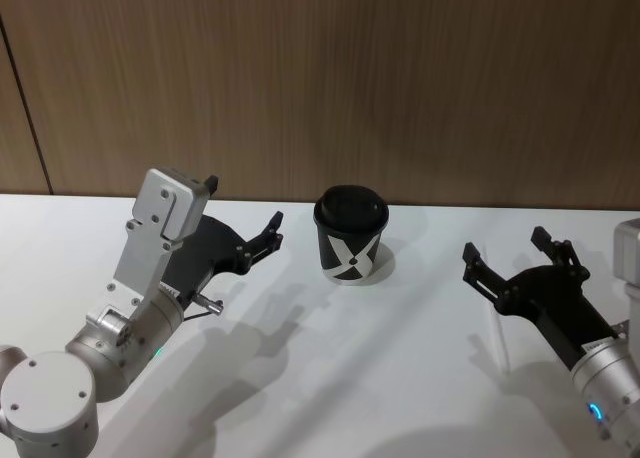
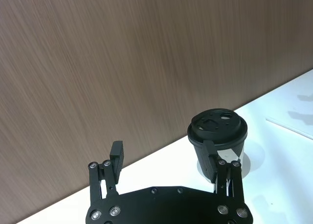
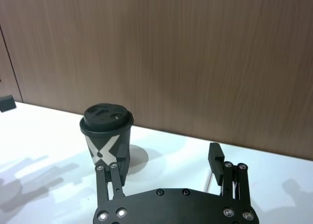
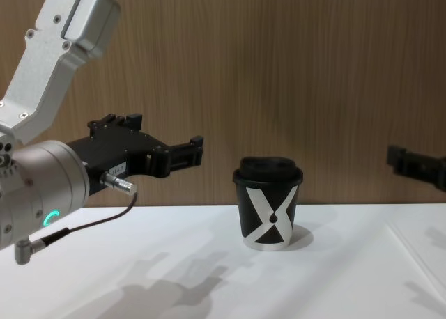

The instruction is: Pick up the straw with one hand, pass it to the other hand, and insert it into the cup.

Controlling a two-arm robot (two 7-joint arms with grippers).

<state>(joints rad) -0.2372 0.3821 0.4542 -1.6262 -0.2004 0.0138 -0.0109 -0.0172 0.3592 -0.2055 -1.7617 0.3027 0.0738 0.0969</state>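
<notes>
One cup (image 1: 350, 234), black paper with a domed lid and a white X mark, stands upright near the far edge of the smooth white table (image 1: 330, 388), just before the wood-grain wall (image 1: 400, 78). Bare table lies open all round it. Two grippers are raised above the table. The left gripper (image 2: 163, 148), fingers spread, is left of the cup. The right gripper (image 1: 504, 243), fingers spread, is well to its right. One thin white straw (image 2: 289, 128) lies flat on the table right of the cup, faint against the surface.
</notes>
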